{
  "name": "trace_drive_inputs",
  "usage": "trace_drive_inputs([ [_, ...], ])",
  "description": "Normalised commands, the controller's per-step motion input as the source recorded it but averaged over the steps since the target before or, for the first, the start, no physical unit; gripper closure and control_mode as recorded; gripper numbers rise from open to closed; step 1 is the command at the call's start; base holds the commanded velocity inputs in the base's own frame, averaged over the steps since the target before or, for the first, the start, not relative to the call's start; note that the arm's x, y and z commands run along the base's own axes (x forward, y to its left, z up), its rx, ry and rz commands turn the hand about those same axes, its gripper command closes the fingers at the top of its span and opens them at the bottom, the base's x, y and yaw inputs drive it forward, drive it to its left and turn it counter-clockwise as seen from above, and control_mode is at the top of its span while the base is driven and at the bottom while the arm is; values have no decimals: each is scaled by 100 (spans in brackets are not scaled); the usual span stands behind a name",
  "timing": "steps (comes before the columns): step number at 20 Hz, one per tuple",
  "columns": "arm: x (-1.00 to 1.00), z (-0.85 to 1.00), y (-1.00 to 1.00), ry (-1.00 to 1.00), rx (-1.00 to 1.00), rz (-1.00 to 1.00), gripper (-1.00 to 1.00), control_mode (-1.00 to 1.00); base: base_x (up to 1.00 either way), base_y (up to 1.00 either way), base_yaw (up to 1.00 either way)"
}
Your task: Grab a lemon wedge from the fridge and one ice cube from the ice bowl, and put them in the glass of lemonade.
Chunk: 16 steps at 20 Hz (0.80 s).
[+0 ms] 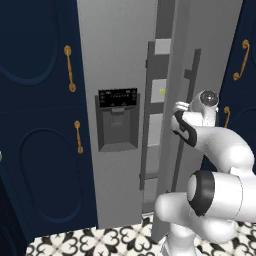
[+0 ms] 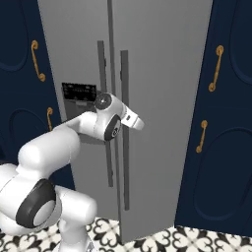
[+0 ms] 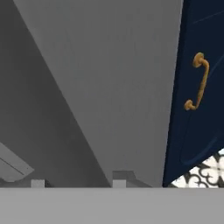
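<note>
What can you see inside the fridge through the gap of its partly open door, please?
Inside the fridge, grey shelves and a tiny yellow-green speck, possibly the lemon wedge, show. The door and arm cover the rest.

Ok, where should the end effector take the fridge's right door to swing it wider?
The long vertical handle on the right door of the fridge, about mid-height, from the front, straddling the bar. It is a slim upright bar standing off the door's face, and the door is already ajar, shelves showing.
</note>
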Motion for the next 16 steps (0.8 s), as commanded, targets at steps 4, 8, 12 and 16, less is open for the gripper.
trace_drive_inputs([
  [4, -38, 0, -100, 0, 8, -19, 100, -100, 0, 0, 0],
  [8, -21, 0, -100, 0, 6, -7, 100, -100, 0, 0, 0],
  [12, -13, 0, -100, 0, 6, -3, 100, -100, 0, 0, 0],
  [16, -31, 0, -100, -3, 14, -3, 100, -100, 0, 0, 0],
])
